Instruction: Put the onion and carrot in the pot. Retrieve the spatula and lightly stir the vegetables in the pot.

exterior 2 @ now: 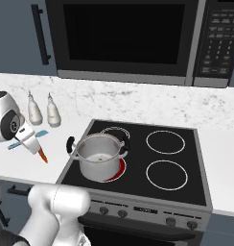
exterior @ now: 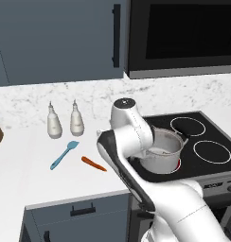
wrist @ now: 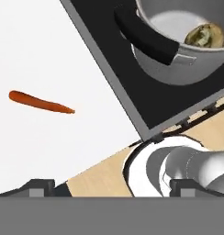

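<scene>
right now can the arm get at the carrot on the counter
Probably yes. The carrot lies alone on the bare white counter, apart from the spatula and left of the stove. The open tool holds nothing, and the way looks free.

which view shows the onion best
The hand view: the onion lies plainly inside the pot, yellowish-brown against the steel floor. In the right base view it is a tiny speck in the pot. In the left base view the pot wall and the arm block it.
</scene>
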Available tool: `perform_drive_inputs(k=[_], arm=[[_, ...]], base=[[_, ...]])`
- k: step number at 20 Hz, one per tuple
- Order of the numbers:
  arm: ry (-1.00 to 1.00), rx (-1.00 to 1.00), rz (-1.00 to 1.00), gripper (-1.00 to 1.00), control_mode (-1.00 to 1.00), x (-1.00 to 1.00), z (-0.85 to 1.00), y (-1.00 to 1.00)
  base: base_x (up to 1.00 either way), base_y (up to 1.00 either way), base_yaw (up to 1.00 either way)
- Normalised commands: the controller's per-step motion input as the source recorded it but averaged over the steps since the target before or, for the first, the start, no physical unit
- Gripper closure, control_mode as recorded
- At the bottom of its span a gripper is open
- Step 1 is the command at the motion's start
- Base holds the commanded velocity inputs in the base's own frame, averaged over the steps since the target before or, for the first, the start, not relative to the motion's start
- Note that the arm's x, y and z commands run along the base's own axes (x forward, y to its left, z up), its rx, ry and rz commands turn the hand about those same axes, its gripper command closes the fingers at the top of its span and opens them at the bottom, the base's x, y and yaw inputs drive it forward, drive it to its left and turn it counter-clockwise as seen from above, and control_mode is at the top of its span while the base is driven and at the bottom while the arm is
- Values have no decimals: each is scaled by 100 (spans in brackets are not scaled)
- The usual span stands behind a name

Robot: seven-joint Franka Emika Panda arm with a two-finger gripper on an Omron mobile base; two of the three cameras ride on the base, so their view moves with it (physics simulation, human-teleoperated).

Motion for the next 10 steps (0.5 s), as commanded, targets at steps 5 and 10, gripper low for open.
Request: perform_drive_inputs(k=[5,10], arm=[[15,-7,50,-100,-100,79,-20,64],[7,-16,33,-100,-100,90,-59,43]], base=[[0,0,0],[0,0,0]])
